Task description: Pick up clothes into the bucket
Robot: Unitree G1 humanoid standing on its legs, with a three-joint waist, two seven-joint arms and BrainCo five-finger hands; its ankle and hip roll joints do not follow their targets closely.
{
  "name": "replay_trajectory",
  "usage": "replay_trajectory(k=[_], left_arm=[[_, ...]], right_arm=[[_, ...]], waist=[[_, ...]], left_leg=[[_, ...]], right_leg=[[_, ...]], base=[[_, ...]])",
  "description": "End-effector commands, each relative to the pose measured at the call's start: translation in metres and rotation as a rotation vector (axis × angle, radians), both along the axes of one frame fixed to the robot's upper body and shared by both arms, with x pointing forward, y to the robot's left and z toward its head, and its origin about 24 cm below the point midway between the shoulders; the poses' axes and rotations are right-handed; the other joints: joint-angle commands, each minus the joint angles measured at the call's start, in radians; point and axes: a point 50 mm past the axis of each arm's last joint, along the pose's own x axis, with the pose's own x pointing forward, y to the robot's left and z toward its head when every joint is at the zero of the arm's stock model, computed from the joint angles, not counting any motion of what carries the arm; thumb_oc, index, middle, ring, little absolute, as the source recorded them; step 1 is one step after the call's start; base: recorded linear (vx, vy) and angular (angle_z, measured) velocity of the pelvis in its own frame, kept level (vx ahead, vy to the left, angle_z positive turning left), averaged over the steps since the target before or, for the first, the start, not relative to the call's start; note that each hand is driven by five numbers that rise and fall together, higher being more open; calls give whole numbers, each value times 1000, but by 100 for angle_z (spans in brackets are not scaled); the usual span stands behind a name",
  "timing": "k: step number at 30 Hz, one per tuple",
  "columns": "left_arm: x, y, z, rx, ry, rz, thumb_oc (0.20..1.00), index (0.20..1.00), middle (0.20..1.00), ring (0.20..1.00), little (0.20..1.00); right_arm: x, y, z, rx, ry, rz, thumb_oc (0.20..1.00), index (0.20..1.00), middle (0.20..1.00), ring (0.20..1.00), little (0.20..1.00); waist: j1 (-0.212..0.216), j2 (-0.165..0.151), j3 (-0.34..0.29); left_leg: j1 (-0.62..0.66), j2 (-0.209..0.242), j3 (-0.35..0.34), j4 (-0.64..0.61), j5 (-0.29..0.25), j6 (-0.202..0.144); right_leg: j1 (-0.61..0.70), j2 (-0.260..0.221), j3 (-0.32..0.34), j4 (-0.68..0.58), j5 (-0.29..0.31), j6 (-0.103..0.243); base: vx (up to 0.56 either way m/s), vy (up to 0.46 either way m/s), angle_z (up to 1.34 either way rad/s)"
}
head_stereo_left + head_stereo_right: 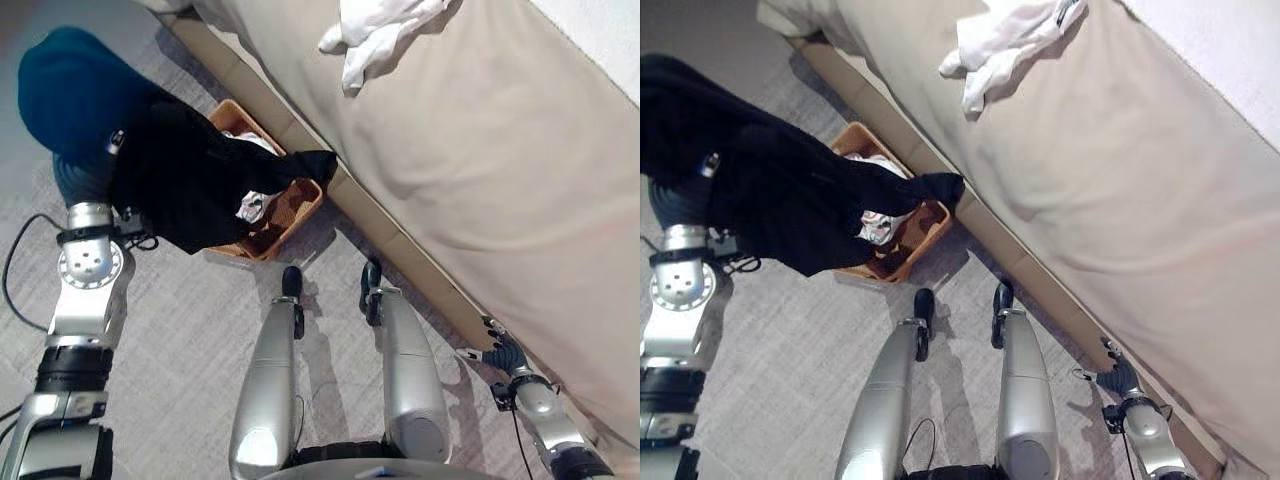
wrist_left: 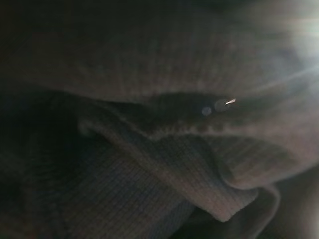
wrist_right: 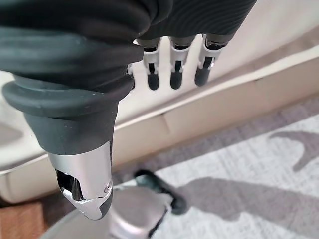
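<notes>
A black garment (image 1: 190, 190) hangs over the end of my raised left arm and covers the hand. Its lower end trails across the orange woven basket (image 1: 296, 212) on the floor beside the bed. Inside the basket a white and patterned piece of clothing (image 1: 251, 207) shows. The left wrist view has dark ribbed knit cloth (image 2: 159, 164) right against the camera. A white garment (image 1: 380, 30) lies crumpled on the bed at the top. My right hand (image 1: 500, 352) hangs low by the bed's base, its fingers (image 3: 173, 74) straight and holding nothing.
The beige bed (image 1: 480, 150) runs diagonally along the right side, with its tan base board (image 1: 400, 245) at floor level just behind the basket. Grey carpet (image 1: 180, 320) spreads to the left and in front.
</notes>
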Motion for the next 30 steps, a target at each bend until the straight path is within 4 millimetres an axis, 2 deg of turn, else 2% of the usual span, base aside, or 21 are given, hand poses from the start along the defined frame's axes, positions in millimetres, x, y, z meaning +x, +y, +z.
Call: replay_trajectory(k=[1, 7, 11, 16, 20, 30], left_arm=[[-15, 9, 49, -6, -273, 82, 200, 200, 200, 200, 200], [-18, 17, 53, -69, -332, 147, 200, 200, 200, 200, 200], [-16, 20, 63, -40, -327, 132, 200, 200, 200, 200, 200], [-8, 22, 64, 19, -282, 181, 200, 200, 200, 200, 200], [1, 22, 66, 57, -252, 213, 200, 200, 200, 200, 200], [30, 16, 52, -2, -122, 172, 200, 200, 200, 200, 200]], right_arm=[[-1, -1, -3, -53, 10, 2, 1000, 1000, 1000, 1000, 1000], [1, 3, -6, -59, 8, -5, 1000, 1000, 1000, 1000, 1000], [8, 6, -4, -54, -10, 2, 1000, 1000, 1000, 1000, 1000], [16, 12, 0, -44, -48, 15, 1000, 1000, 1000, 1000, 1000], [22, 16, 7, -37, -95, 22, 1000, 1000, 1000, 1000, 1000], [34, 27, 18, -4, -187, 34, 1000, 1000, 1000, 1000, 1000]], waist=[[-9, -6, -19], [-4, -6, -19], [-9, -2, -19], [-17, -8, -19], [-30, -25, -19], [-66, -69, -19]], left_leg=[[19, -19, -20, -33, 3, 9], [22, -20, -22, -70, 16, 5], [17, -17, -19, -112, 35, 1], [-3, -8, -19, -146, 55, -1], [-48, -1, -13, -133, 54, 1], [-164, 19, 10, -91, 45, 4]], right_leg=[[74, -36, 7, -28, -2, 26], [67, -42, -2, -54, 8, 32], [57, -37, -4, -86, 23, 34], [31, -30, -10, -121, 45, 43], [-11, -24, -6, -122, 54, 46], [-130, -7, 14, -128, 85, 56]], base=[[9, -31, 7], [10, -25, 7], [3, -2, 2], [0, 0, 0], [0, 0, 0], [7, 11, -9]])
